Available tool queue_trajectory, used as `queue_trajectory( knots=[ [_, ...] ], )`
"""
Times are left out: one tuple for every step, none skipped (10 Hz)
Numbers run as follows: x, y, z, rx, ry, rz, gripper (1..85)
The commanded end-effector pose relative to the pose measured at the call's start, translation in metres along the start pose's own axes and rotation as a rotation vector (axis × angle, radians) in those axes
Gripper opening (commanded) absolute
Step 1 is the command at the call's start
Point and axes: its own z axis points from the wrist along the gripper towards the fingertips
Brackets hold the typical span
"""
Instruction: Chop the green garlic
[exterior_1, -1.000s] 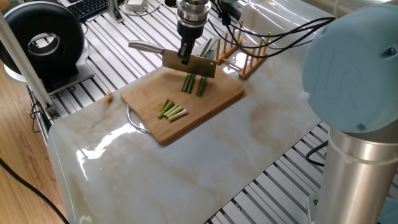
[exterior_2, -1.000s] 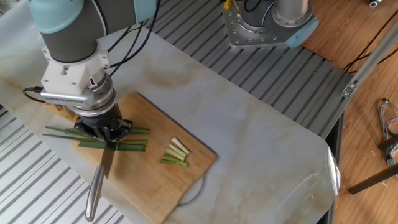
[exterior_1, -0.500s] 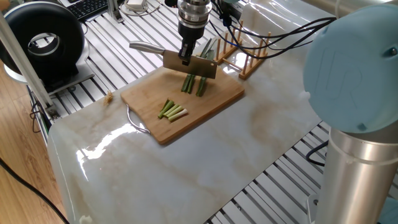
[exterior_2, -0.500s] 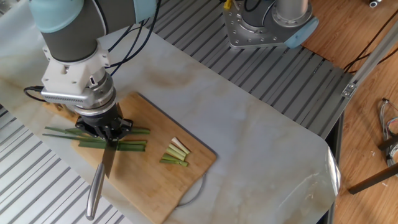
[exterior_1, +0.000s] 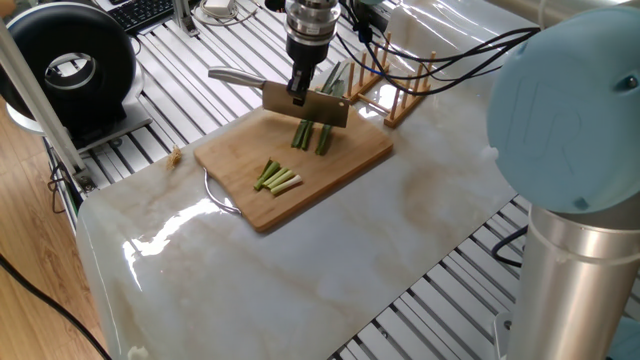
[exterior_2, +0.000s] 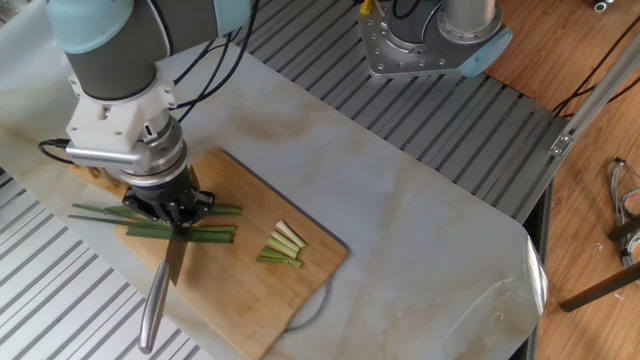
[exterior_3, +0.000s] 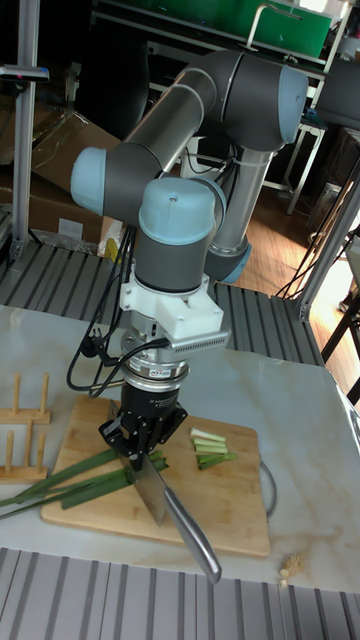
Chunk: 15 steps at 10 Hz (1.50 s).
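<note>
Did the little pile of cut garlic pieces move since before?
No. The cut pieces lie at the same spot on the cutting board, just as far from its near edge as in the earlier pictures.

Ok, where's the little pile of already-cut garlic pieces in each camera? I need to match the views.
One fixed view: the cut pieces lie left of centre, near the cutting board's front edge.
The other fixed view: the pile sits right of the gripper, by the board's right corner.
Tall fixed view: the pile lies right of the knife.
Shared landmark: the knife blade over the uncut stalks.
</note>
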Motion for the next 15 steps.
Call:
queue_trajectory(
  knots=[
    [-0.001,0.004,0.000,-0.020,-0.003,0.019,1.3],
    [-0.001,0.000,0.000,-0.004,0.001,0.016,1.3],
    [0.000,-0.003,0.002,0.008,0.004,0.015,1.3],
    [0.000,-0.004,0.002,0.008,0.004,0.017,1.3],
    [0.000,-0.003,0.002,0.006,0.004,0.021,1.3],
    [-0.001,-0.003,0.003,0.004,0.002,0.022,1.3],
    [-0.002,-0.002,0.004,-0.002,-0.001,0.024,1.3],
    [-0.003,-0.001,0.004,-0.003,-0.002,0.026,1.3],
    [-0.003,0.000,0.005,-0.004,-0.003,0.026,1.3],
    [-0.004,0.001,0.006,-0.004,-0.006,0.018,1.3],
    [-0.005,0.001,0.007,0.000,-0.009,0.016,1.3],
    [-0.005,0.000,0.009,0.005,-0.010,0.016,1.3],
    [-0.005,-0.002,0.011,0.010,-0.014,0.011,1.3],
    [-0.005,-0.003,0.013,0.010,-0.025,0.004,1.3],
    [-0.004,-0.004,0.013,0.014,-0.029,-0.002,1.3]
  ],
)
